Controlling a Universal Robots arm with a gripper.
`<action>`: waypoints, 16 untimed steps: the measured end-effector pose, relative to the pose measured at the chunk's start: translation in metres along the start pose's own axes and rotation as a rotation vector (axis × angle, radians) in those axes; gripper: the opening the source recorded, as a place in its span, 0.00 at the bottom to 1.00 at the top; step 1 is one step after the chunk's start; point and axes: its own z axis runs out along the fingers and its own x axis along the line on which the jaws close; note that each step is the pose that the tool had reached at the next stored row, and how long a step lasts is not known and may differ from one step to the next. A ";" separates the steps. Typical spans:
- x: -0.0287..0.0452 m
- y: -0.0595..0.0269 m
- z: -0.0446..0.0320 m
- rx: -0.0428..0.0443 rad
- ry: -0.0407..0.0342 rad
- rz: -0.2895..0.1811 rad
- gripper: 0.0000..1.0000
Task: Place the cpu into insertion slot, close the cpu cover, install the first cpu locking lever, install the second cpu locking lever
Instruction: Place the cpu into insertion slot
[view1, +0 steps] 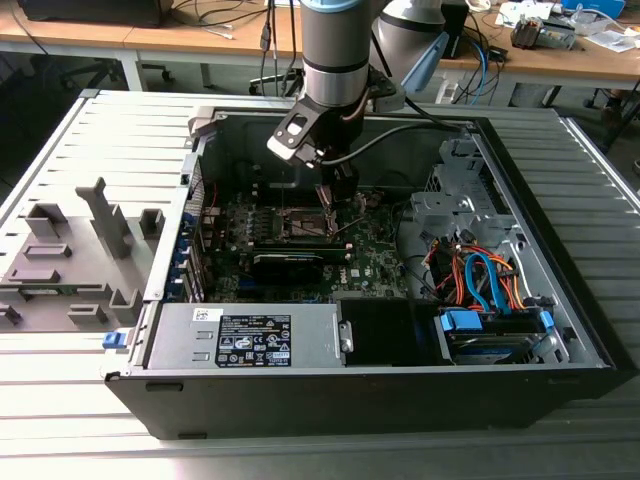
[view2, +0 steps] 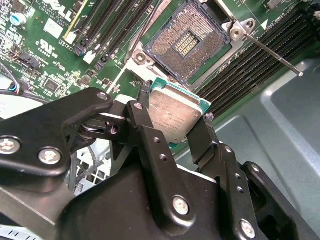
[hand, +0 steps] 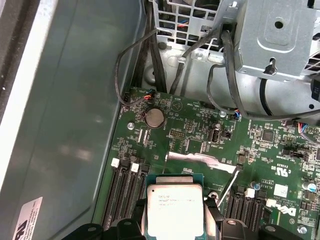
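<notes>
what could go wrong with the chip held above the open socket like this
1. The gripper pinches the chip by two edges only; a slip could drop it onto the board.
2. The socket lies open with its contacts bare; a tilted or off-centre landing might bend them.
3. The lever juts out beside the socket, so the gripper could snag it on the way down.

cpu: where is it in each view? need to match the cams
Exterior view: too small to tell; look at the gripper tip above the motherboard.
Second wrist view: cpu gripped between the black fingers, not yet in the insertion slot.
First wrist view: cpu between the same fingers, metal top showing.
Shared landmark: the gripper holding it.
</notes>
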 end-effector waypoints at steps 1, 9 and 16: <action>0.0000 0.0000 0.0000 0.0000 -0.0003 0.003 0.54; 0.0000 0.0000 0.0000 -0.0004 -0.0021 0.023 0.54; 0.0000 0.0000 0.0000 -0.0011 -0.0060 0.066 0.54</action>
